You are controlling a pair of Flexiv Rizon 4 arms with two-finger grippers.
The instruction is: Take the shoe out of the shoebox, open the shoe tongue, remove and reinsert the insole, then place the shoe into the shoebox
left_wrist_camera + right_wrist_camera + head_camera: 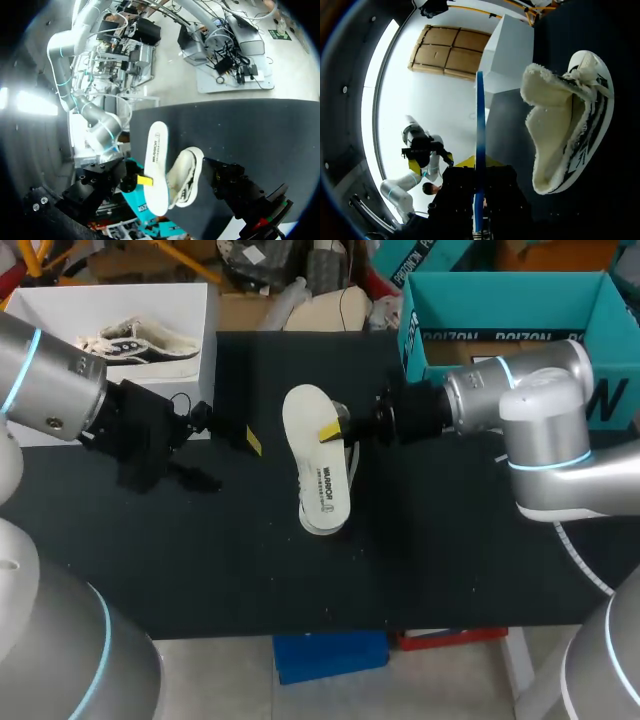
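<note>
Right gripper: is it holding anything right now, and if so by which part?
Yes: the right gripper holds the insole, pinched on one long edge towards one end, above the shoe. The left gripper is apart from both and holds nothing.

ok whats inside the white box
A black-and-white shoe lies in the white box. The left arm covers the box's near left corner, so anything there cannot be seen.

On the near side of the shoe (570, 115) the table (300, 580) lies open; the insole (316, 460), pinched in the right gripper (335, 428), is held above the shoe, the left gripper (250, 440) lies off to the shoe's left, and the shoebox (505, 300) sits beyond it to the left.
</note>
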